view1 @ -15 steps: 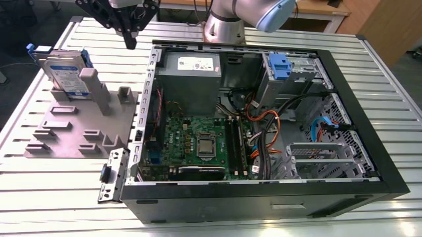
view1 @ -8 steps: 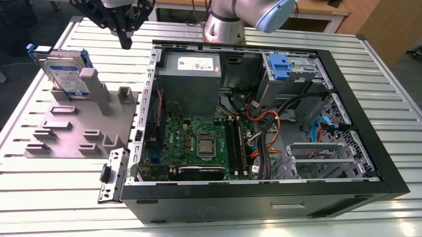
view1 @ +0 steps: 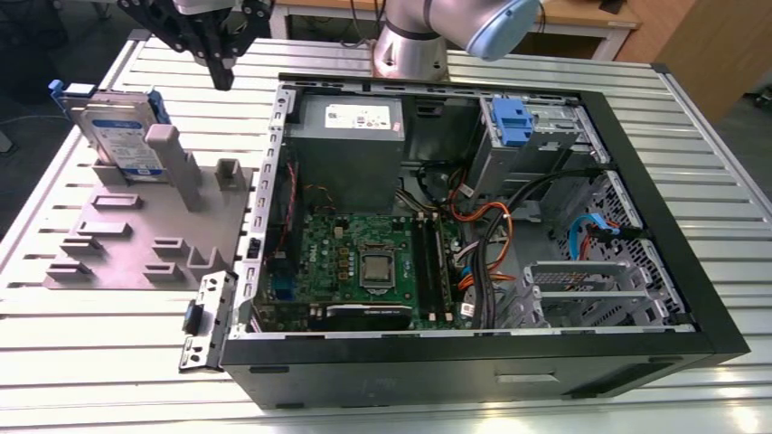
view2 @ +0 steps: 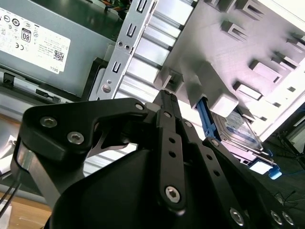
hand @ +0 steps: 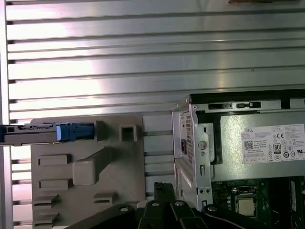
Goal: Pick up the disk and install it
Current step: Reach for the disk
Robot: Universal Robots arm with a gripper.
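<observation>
In the exterior view the gripper (view1: 223,81) hung empty, jaws apparently pressed together, with the disk (view1: 121,136) at its 8 o'clock, standing on edge in the grey fixture (view1: 115,249). Descending unopened, it would likely come down to the right of the disk, clear of its top edge.

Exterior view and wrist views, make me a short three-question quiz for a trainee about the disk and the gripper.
1. True or false: the gripper holds the disk.
2. The disk stands upright in: A) the grey fixture, B) the drive cage, C) the motherboard.
3. Fill in: in the exterior view, the gripper hangs between the grey fixture and the ____.
Key: 1 false, it is shut on nothing; 2 A; 3 computer case.
</observation>
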